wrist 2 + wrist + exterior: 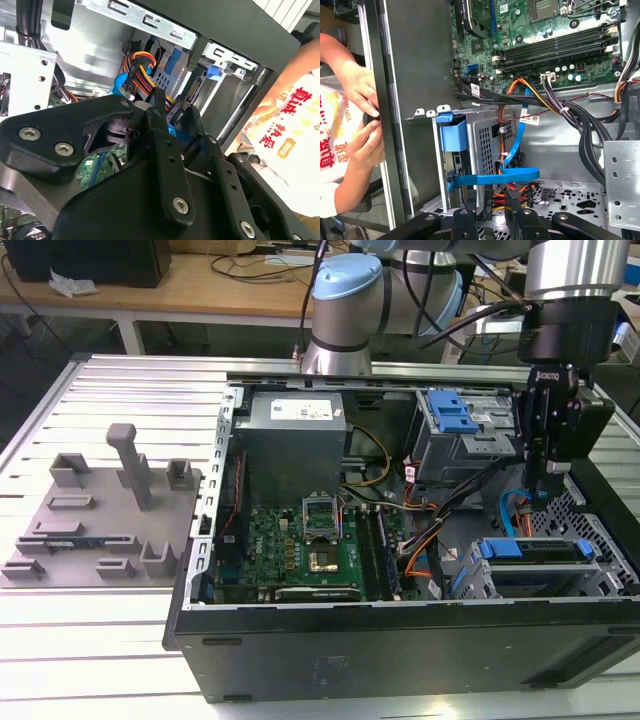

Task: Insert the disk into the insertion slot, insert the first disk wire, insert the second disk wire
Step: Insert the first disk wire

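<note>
Open computer case [400, 650] on slatted table [120, 640]. Gripper [547, 480] low inside the case at the exterior view's right, over the end of the drive cage. Jaws apart, clear gap between them in both wrist views, nothing clamped.

Disk [530, 550] flat inside the insertion slot [605, 575], blue carrier tab at the cage mouth in the first wrist view. Second disk wire [490, 177] stretched sideways across the cage mouth, just ahead of the fingertips [470, 217]. First disk wire [496, 201] bunched close by the gripper [492, 215], black plug near one finger; seated or loose, cannot tell.

Person's hands [362, 125] outside the case wall, well apart from the gripper.
</note>
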